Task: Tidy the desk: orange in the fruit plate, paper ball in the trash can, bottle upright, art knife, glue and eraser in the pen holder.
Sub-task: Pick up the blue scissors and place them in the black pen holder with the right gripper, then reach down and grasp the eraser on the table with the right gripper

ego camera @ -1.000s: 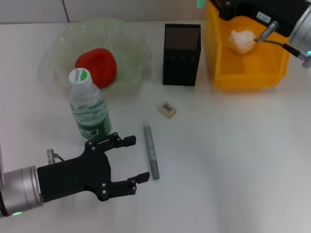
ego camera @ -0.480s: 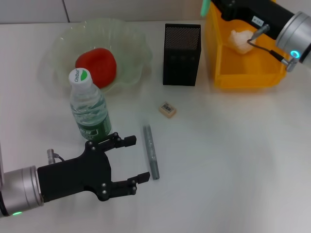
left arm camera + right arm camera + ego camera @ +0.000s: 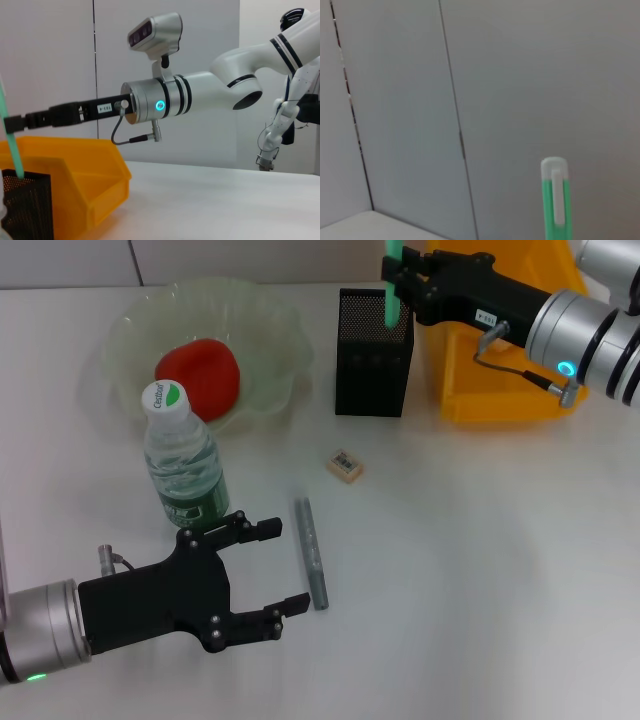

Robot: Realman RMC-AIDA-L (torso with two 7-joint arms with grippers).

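My right gripper [image 3: 397, 278] is shut on a green art knife [image 3: 391, 285] and holds it upright, its lower end at the mouth of the black mesh pen holder [image 3: 373, 350]. The knife also shows in the right wrist view [image 3: 554, 200] and the left wrist view [image 3: 12, 150]. My left gripper [image 3: 283, 568] is open and empty at the front left, beside a grey glue stick [image 3: 311, 552] lying flat. The eraser [image 3: 344, 465] lies mid-table. The bottle [image 3: 185, 465] stands upright. The orange [image 3: 197, 375] sits in the fruit plate [image 3: 270, 320]. The paper ball is hidden.
The yellow bin [image 3: 500, 390] stands right of the pen holder, partly covered by my right arm. It also shows in the left wrist view [image 3: 75, 170]. The bottle stands just behind my left gripper.
My right arm has moved left from over the yellow bin to over the pen holder, carrying the green knife. The paper ball in the bin is now covered. The left arm has not moved.
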